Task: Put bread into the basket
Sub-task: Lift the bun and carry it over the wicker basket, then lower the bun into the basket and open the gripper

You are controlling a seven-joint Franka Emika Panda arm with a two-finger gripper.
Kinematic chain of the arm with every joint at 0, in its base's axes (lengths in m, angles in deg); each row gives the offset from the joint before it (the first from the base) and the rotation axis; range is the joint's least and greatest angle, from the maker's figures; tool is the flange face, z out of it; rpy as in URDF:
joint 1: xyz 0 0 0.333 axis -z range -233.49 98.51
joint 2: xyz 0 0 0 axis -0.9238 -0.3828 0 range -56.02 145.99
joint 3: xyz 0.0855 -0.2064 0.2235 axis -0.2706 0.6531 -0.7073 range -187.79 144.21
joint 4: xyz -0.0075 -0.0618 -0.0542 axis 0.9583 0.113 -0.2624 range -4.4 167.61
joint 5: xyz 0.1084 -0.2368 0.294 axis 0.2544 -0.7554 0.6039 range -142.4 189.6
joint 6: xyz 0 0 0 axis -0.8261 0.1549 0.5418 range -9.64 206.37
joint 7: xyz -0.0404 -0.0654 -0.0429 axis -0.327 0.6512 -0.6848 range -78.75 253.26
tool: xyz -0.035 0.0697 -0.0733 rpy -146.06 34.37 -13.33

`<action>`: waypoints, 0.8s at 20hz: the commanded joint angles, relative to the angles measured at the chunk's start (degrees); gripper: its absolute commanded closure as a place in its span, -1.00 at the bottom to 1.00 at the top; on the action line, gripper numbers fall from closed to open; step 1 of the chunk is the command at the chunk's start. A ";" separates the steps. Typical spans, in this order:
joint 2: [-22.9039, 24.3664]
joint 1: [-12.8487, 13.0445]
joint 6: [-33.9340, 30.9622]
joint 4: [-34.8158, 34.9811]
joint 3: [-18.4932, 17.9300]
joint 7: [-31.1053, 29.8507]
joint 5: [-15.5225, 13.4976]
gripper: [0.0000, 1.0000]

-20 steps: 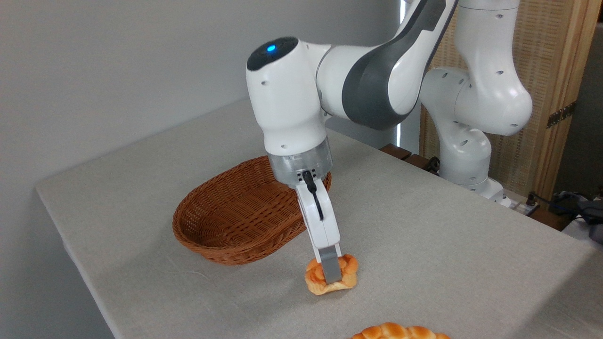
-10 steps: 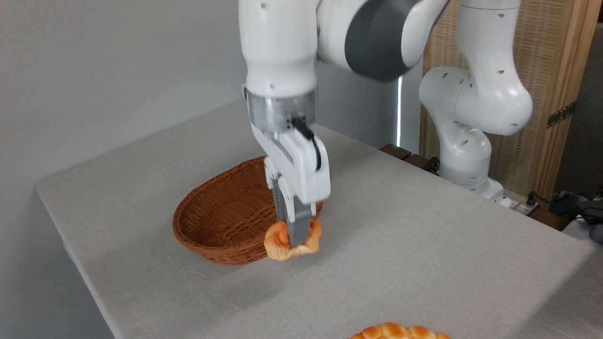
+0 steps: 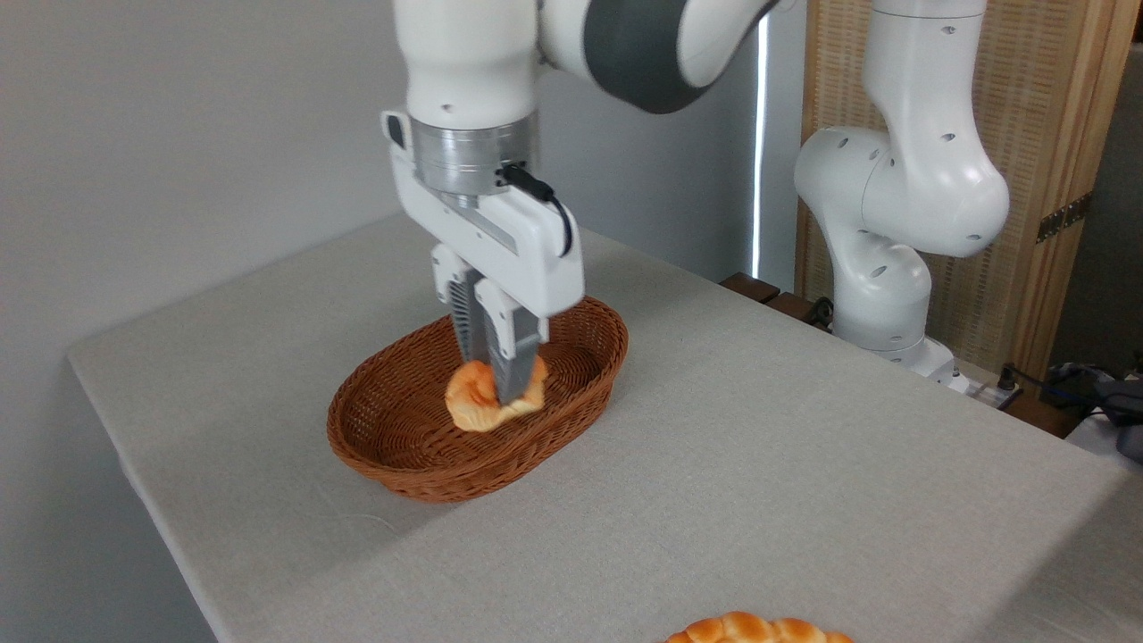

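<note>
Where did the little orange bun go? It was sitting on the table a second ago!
The gripper, jaws shut on the bun, lifted it off the table and carried it left, over the basket. It is not let go yet. The basket and the braided loaf stayed put.

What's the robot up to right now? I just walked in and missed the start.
The robot arm is moving a small orange bun into the wicker basket on the table. Its gripper is shut on the bun and holds it over the middle of the basket, inside the rim; whether the bun touches the bottom cannot be told. It has not been let go. A second, braided loaf lies at the near edge of the table, untouched.
</note>
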 commanded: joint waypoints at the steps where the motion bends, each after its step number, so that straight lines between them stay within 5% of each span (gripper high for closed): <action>1: -0.43 0.10 -1.13 -0.69 2.60 -6.07 -3.35 0.09; 16: -4.83 1.51 4.23 -0.52 4.62 -6.78 -5.21 -0.43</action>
